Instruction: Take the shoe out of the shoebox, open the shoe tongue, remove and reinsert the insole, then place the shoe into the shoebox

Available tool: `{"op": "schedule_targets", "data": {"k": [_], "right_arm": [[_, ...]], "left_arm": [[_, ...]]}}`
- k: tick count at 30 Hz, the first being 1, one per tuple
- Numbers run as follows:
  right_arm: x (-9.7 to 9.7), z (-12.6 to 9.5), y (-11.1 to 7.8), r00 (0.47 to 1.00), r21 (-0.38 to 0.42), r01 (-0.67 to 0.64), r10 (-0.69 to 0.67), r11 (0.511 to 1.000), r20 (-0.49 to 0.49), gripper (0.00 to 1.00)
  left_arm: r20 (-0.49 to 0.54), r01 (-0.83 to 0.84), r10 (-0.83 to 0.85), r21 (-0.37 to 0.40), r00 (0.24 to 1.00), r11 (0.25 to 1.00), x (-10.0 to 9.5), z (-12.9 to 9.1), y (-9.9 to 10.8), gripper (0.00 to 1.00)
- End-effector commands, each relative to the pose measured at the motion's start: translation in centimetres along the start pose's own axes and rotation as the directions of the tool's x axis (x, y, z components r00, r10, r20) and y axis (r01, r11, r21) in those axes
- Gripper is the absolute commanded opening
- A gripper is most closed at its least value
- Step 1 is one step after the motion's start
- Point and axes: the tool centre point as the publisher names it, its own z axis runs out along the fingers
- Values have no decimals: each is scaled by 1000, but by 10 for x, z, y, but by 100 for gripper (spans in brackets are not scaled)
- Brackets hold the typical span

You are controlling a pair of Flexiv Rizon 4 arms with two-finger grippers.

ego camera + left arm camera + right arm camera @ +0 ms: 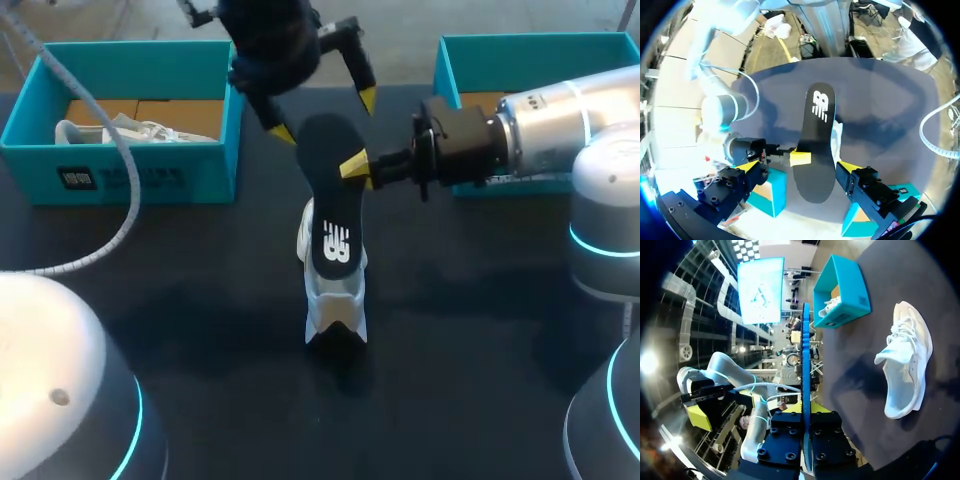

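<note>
Above the shoe on the tabletop, pinched at mid-edge in the right tool: the insole, left tool spread astride its end. Likely fairly stiff, though light and thin; best held near midlength.

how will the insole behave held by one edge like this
Probably stiff: the insole looks straight though the right end effector pinches only one edge. Likely light, since that small pinch carries it. Edge-on in the right wrist view it looks thin, so a push may flex it.
</note>
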Motion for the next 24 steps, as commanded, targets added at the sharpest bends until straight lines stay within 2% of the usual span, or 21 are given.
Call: {"op": "schedule_targets", "data": {"k": [1, 9, 14, 20, 24], "right_arm": [[3, -5, -6, 1000, -15, -2, 3, 1000, 9, 0], [3, -10, -9, 1000, -30, -2, 2, 1000, 8, 0], [2, -9, -10, 1000, -32, -6, 6, 999, 5, 0], [1, -9, -11, 1000, -38, -7, 7, 999, 3, 0], [2, -9, -12, 1000, -35, -9, 9, 999, 2, 0]], "left_arm": [[270, -15, 13, 8, 963, 1000, 27, -3, -3, 100], [455, -55, 44, 12, 890, 998, 32, -12, -9, 100], [572, -73, 41, 33, 819, 997, 33, -19, -9, 100], [622, -139, 104, 8, 776, 990, 31, -26, -13, 100], [591, -201, 185, -40, 785, 979, 28, -29, -17, 100]]}}
